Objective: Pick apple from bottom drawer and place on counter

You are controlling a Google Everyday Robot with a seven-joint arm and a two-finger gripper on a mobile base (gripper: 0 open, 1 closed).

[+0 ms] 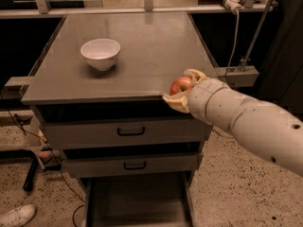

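My gripper (182,88) is shut on the small red apple (180,85) and holds it at the front right edge of the grey counter (142,51), about level with its top. My cream arm reaches in from the lower right. The bottom drawer (137,202) is pulled open below, its flat grey floor bare. The two shallower drawers with black handles above it are closed.
A white bowl (100,53) stands on the counter's left half. A side shelf (236,74) juts out at the cabinet's right, with cables and a metal stand behind it. A white shoe (16,215) lies on the speckled floor at the lower left.
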